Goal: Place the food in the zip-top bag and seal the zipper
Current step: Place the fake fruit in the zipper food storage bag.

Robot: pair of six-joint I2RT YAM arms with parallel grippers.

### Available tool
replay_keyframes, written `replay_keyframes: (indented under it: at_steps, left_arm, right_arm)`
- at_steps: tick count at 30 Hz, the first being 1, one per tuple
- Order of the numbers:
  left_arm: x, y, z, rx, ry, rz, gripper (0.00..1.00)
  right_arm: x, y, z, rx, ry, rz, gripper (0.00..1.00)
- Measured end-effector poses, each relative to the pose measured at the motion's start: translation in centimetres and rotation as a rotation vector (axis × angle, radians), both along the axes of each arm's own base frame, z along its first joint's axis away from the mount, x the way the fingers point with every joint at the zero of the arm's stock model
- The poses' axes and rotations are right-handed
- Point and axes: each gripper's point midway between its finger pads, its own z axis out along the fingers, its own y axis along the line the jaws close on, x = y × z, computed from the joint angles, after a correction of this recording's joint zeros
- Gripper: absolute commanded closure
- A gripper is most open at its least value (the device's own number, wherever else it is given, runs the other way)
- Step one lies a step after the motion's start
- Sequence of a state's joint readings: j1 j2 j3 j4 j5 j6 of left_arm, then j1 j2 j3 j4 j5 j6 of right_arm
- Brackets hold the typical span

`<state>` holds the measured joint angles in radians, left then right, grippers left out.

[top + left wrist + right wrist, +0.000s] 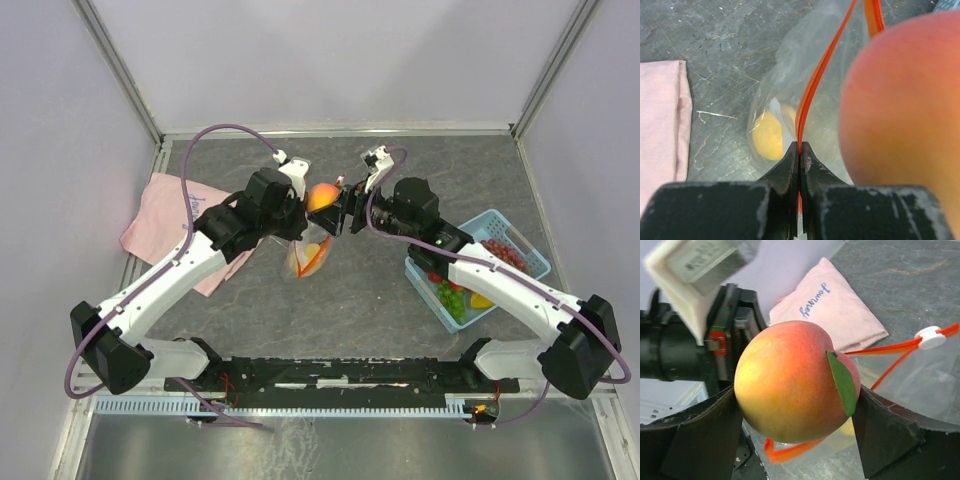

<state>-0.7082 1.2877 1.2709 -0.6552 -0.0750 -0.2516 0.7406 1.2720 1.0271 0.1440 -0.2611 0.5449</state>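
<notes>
My right jaws are clamped on either side of a peach-coloured toy fruit (790, 385), holding it in the air right beside the mouth of the zip-top bag (305, 258), above the middle of the desk (360, 320) and a little toward its far edge. My left jaws are pinched shut on the zipper (812, 90), gripping the orange-red strip so the bag dangles below them. One yellow fruit (767, 135) already lies inside. To do this step well, I judge the fruit must be centred over the gap between the two strips and lowered past them before I let go. The mouth looks narrow against it and the film is slack, so a high release could bounce it off the rim. The white slider (931, 337) sits along the strip, off to one side of the fruit. The two wrists are close, so I would move slowly. The pink cloth (165, 225) lies by the left edge. The light-blue basket (525, 240), with red grapes (500, 252) and green pieces (455, 298) to fetch, is near the right edge. Neither blocks the drop.
</notes>
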Motion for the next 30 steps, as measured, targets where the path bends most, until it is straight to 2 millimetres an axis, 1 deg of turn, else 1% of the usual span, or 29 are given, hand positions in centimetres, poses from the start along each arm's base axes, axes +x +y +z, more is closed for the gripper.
replay_keyframes:
  at_steps: [3,11,17,19,23,25,30]
  left_arm:
    - [-0.1,-0.1,0.0,-0.002,0.001,-0.004,0.97]
    - [-0.1,-0.2,0.1,-0.006,0.001,-0.007,0.97]
    - [-0.3,-0.5,0.1,-0.019,0.007,-0.024,0.97]
    - [-0.3,-0.6,0.1,-0.022,0.009,-0.029,0.97]
    - [-0.5,-0.9,0.2,-0.035,0.015,-0.045,0.97]
    - [-0.6,-1.1,0.3,-0.044,0.014,-0.053,0.97]
    - [-0.6,-1.5,0.4,-0.06,0.016,-0.066,0.97]
  right_arm:
    - [0.6,-0.4,-1.2,-0.026,0.005,-0.037,0.34]
    - [1.5,-1.7,-5.6,-0.15,0.029,-0.108,0.31]
    - [1.8,-1.8,-8.3,-0.226,0.055,-0.099,0.27]
    - [1.8,-1.7,-9.1,-0.245,0.067,-0.093,0.24]
    - [2.0,-1.6,-10.9,-0.286,0.103,-0.093,0.13]
    - [2.2,-1.7,-11.4,-0.299,0.116,-0.105,0.09]
    - [3.3,-1.9,-11.2,-0.303,0.122,-0.161,0.0]
